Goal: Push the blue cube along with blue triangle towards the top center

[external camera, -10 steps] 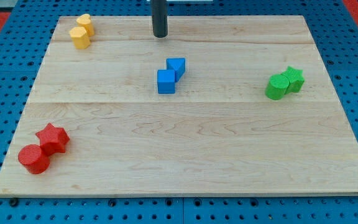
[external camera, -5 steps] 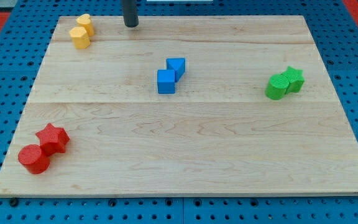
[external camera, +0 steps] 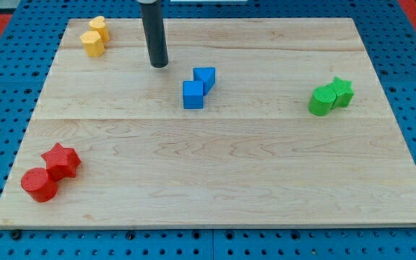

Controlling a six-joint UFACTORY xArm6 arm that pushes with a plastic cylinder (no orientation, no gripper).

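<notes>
The blue cube (external camera: 192,94) sits near the board's middle, a little above centre. The blue triangle (external camera: 205,77) touches its upper right corner. My tip (external camera: 159,64) is on the board up and to the left of both blue blocks, apart from them by about a block's width. The rod runs straight up out of the view's top.
Two yellow blocks (external camera: 93,36) sit together at the top left. A green cylinder (external camera: 322,101) and green star (external camera: 341,92) sit at the right. A red star (external camera: 61,159) and red cylinder (external camera: 39,185) sit at the bottom left. The wooden board (external camera: 215,180) lies on a blue pegboard.
My tip first moved left along the top edge, then came down the view towards the blue blocks. No block has moved.
</notes>
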